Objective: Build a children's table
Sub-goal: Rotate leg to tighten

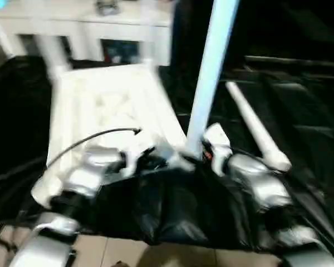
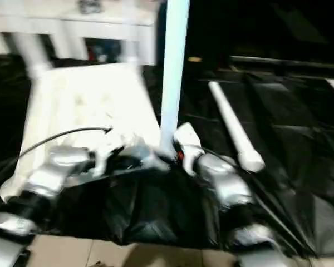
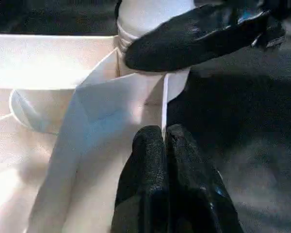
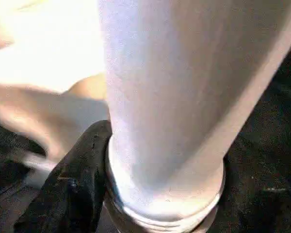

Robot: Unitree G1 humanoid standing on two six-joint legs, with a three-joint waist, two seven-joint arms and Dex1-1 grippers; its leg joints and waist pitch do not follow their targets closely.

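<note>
Left gripper (image 3: 164, 141) pinched shut on thin edge of upturned table top (image 1: 108, 105), just below corner socket. Right gripper (image 4: 150, 189) closed around base of upright leg (image 1: 211, 72), black finger (image 4: 72, 189) pressed against it. Spare leg (image 1: 256, 128) lay beyond, on black sheet (image 1: 300, 111).

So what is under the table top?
Black sheeting lies under the table top and spreads around it; a loose leg rests on it too. The floor directly below the top is covered, so nothing more can be told.
</note>
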